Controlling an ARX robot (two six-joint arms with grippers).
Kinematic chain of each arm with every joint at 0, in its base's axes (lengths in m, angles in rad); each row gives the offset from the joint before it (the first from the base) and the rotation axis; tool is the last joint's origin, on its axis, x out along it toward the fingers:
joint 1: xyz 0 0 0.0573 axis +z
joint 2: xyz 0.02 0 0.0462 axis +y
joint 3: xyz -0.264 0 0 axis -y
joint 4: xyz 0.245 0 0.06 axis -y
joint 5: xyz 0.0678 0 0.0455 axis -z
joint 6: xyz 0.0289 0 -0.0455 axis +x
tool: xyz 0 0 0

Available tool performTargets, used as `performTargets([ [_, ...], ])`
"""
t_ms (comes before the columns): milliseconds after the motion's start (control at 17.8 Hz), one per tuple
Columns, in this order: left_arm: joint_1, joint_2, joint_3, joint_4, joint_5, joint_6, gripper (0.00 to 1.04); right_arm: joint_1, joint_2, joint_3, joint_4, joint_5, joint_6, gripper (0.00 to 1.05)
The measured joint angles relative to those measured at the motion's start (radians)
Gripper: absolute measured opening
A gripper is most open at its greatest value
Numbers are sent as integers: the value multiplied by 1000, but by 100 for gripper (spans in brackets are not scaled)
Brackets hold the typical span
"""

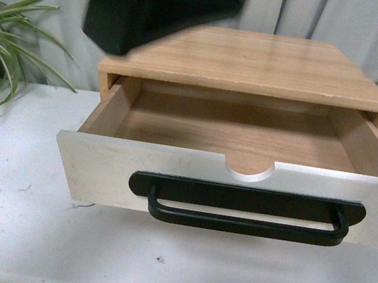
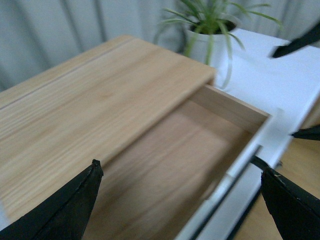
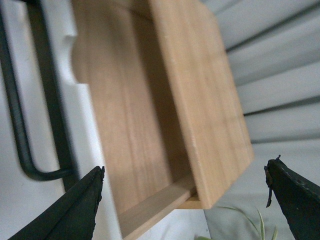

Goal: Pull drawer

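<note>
The drawer (image 1: 100,164) stands well out of its light wood cabinet (image 1: 257,63) on the white counter (image 1: 19,230). Its pale wood inside is bare. The white front faces the camera, with the half-round notch (image 1: 249,170) in its top edge and the long black bar handle (image 1: 244,224) below it.

The left gripper (image 2: 180,166) hangs above the open drawer and the cabinet top. Its two black fingers (image 2: 70,210) are spread wide with nothing between them. The right gripper (image 3: 186,165) is likewise spread and released, grasping nothing. Its wrist view looks down on the handle, the notch and the drawer's inside. Neither gripper touches the handle.

In the front view a dark, blurred shape (image 1: 152,8) above the cabinet's left rear corner is probably the left arm, though the blur makes it hard to be sure. A green leafy plant (image 1: 4,43) stands left of the cabinet, and a potted plant (image 2: 210,30) beyond its far end.
</note>
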Motion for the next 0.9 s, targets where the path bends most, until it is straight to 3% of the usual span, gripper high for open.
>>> performTargets([
  [169,119,-13,-32,31,-128,-158,98,-42,5,1,139,79,245,98],
  [282,195,-29,-44,-13,-227,-254,98,-95,34,41,124,187,468,98],
  [451,301,-108,-112,-6,-345,-397,98,-175,77,66,43,220,838,98],
  [620,311,-154,-188,-40,-379,-421,98,-200,90,56,39,245,1148,98],
  [676,335,-150,-273,135,-361,-391,92,-202,88,47,40,252,1219,98],
  [732,369,-172,-412,403,-365,-310,76,-212,88,26,82,266,1268,97],
  [789,367,-289,-557,571,-361,-248,40,-189,-47,-261,573,402,1246,62],
  [901,365,-341,-612,560,-360,-245,22,-144,-186,-323,540,452,1246,43],
])
